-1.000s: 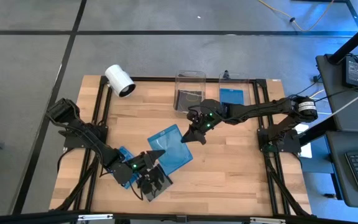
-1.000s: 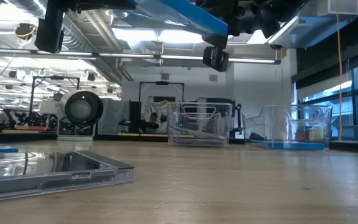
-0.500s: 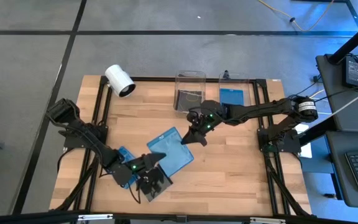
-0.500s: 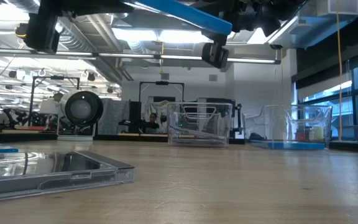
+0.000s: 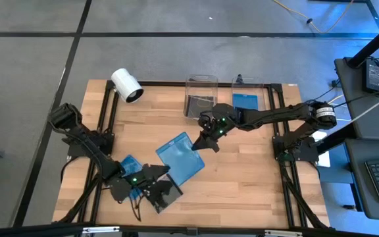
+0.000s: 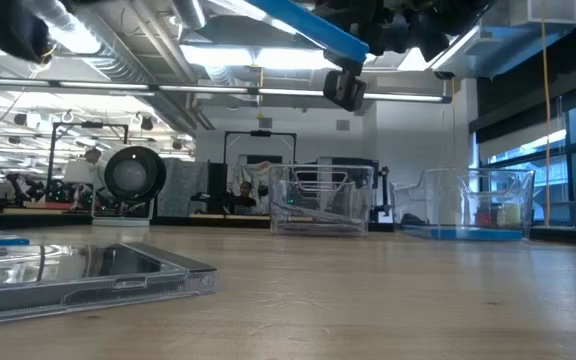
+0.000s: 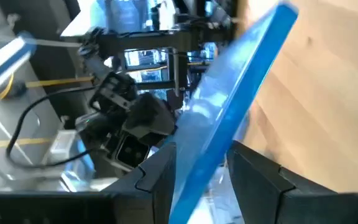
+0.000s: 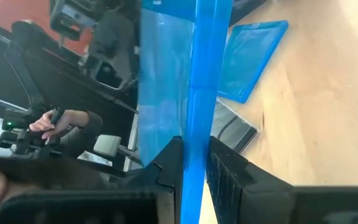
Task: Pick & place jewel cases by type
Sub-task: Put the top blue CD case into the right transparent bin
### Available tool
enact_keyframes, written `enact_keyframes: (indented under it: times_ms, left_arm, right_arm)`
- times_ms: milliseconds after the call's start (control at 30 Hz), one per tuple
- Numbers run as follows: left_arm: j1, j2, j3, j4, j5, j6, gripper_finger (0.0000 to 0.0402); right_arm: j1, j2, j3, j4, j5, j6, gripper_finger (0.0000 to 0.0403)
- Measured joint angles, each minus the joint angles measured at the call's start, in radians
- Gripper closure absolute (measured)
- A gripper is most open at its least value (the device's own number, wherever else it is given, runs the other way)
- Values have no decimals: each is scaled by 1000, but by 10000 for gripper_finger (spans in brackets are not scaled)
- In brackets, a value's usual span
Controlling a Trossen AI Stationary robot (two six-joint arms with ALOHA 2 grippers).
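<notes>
A translucent blue jewel case (image 5: pixel 179 158) hangs tilted above the table's middle. My right gripper (image 5: pixel 200 143) is shut on its far right part. My left gripper (image 5: pixel 158 174) stands open at the case's near left edge (image 7: pixel 213 146), one finger on either side. A second blue case (image 5: pixel 131 164) and a dark case (image 5: pixel 164 195) lie flat on the table near the left arm. The dark case also fills the near left of the low view (image 6: pixel 78 275). My right gripper pinches the blue case's edge (image 8: pixel 197 140) between its two fingers (image 8: pixel 169 167), at the far right corner. It comes from the table's far right, slanting a little down. The case is lifted clear and slopes in the air (image 6: pixel 313 28). My left gripper's fingers (image 7: pixel 160 177) flank the near left edge; whether they touch it, I cannot tell.
Two clear bins stand at the far edge: the left bin (image 5: pixel 201 97) holds dark cases, the right bin (image 5: pixel 247 99) a blue one. A white cylindrical camera (image 5: pixel 126 85) lies at the far left. A person's hand (image 8: pixel 61 118) shows beyond the table.
My left gripper has opened on the blue case, rolled about its own axis, and drawn back toward the table's near left. The case stays lifted in my right gripper, which has kept still.
</notes>
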Motion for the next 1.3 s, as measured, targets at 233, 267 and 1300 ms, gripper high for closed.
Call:
enact_keyframes:
  times_ms: [233,267,1300]
  left_arm:
    - [-57,-60,0,5,-64,-95,264]
    - [-61,-65,0,3,-76,-117,263]
    - [174,-79,-1,-272,10,-1136,272]
  right_arm:
    - [-71,1,-1,-6,24,-30,344]
    - [-76,1,0,-4,23,-41,344]
    - [-447,-637,-1,-935,888,-132,344]
